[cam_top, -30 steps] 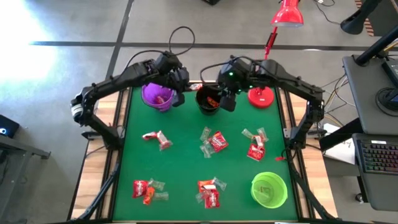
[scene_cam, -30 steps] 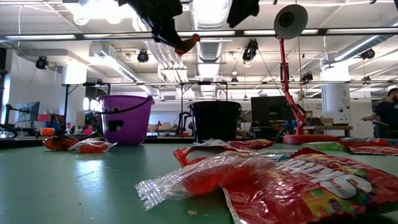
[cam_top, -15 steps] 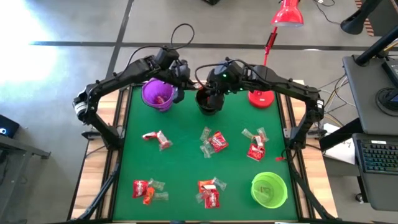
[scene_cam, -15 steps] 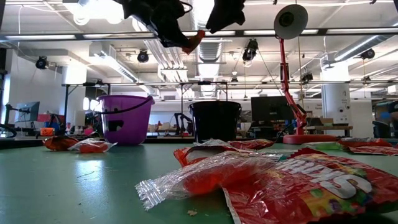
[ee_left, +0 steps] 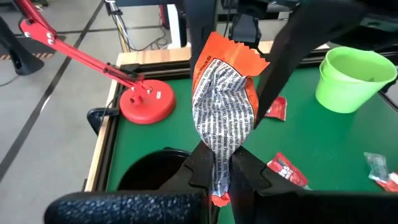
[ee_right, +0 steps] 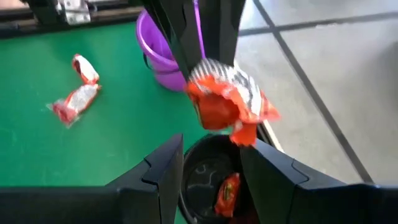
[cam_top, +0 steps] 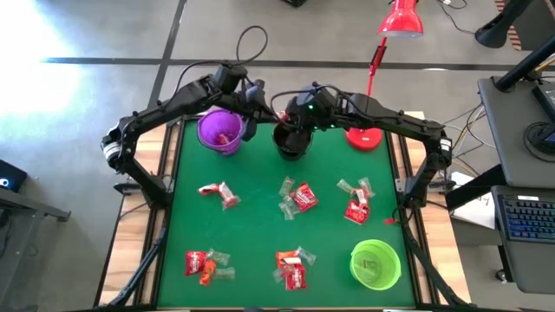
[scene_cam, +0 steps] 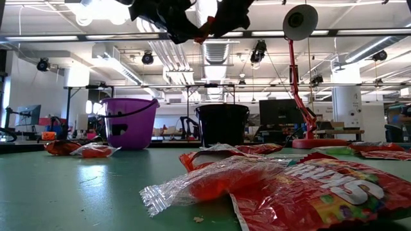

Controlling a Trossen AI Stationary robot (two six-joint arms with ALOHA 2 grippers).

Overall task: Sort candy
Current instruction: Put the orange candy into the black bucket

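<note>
Above the black cup (cam_top: 291, 140), my left gripper (ee_left: 219, 177) is shut on an orange candy (ee_left: 222, 99) with a printed silver back; the candy (scene_cam: 204, 31) also shows high in the low view. My right gripper (ee_right: 211, 171) is open and faces it from the table's right. Its two fingers stand on either side of the candy's free end (ee_right: 230, 102); I cannot tell whether they touch it. Another orange candy (ee_right: 227, 194) lies in the black cup. More candy (cam_top: 299, 198) lies in small heaps on the green mat. My left gripper pinches the orange candy between its two fingers at one crimped end (ee_left: 217, 163). The fingers slant down from the table's far left. The candy sticks out past the fingertips, lifted clear over the black cup.
A purple cup (cam_top: 219, 132) stands left of the black cup and the red lamp's base (cam_top: 365, 134) right of it. A green cup (cam_top: 375, 264) stands near the front right corner. Candy heaps (cam_top: 206, 264) (cam_top: 356, 204) lie across the mat.
My right gripper has come down and toward the table's left, up to the held candy, and its open fingers now flank it. My left gripper has turned at the wrist and swung the candy up and toward the right arm. Neither gripper has opened or shut.
</note>
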